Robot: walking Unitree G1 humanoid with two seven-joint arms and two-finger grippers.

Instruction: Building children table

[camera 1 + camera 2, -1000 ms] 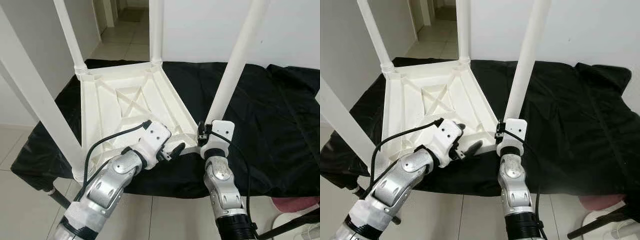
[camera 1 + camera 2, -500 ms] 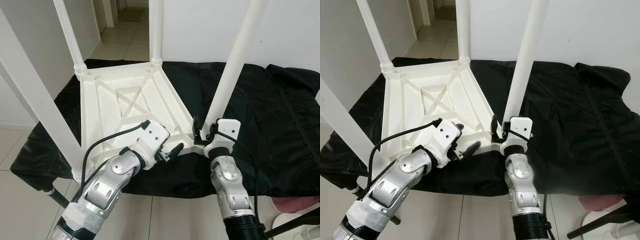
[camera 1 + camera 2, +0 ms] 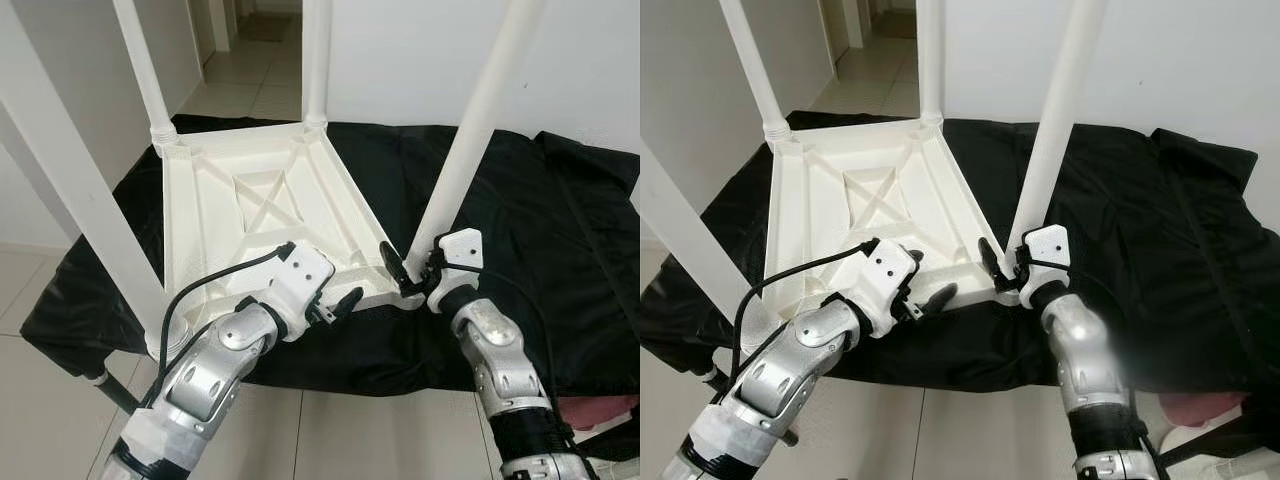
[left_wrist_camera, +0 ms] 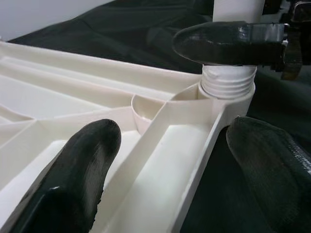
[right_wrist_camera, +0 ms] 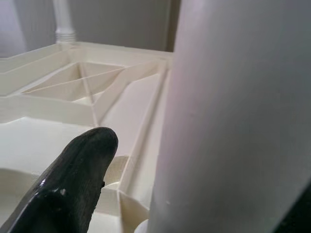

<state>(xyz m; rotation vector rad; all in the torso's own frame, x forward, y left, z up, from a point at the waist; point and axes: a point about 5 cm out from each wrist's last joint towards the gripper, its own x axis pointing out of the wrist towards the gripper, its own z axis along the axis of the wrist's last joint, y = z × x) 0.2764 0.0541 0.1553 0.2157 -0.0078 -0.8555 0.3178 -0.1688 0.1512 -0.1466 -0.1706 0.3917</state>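
Right gripper (image 3: 408,272) is open at the upturned table's (image 3: 250,210) near leg (image 3: 470,140); left wrist view shows left gripper (image 4: 170,160) spread astride the rim

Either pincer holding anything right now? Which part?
Right pincer is open at the near-right table leg, just above its threaded base at the tabletop corner. Left pincer is open, straddling the tabletop's near rim, gripping nothing.

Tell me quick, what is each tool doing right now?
Left tool: open, straddling the near rim of the upturned table, not gripping it.
Right tool: open at the near-right table leg, not gripping it.
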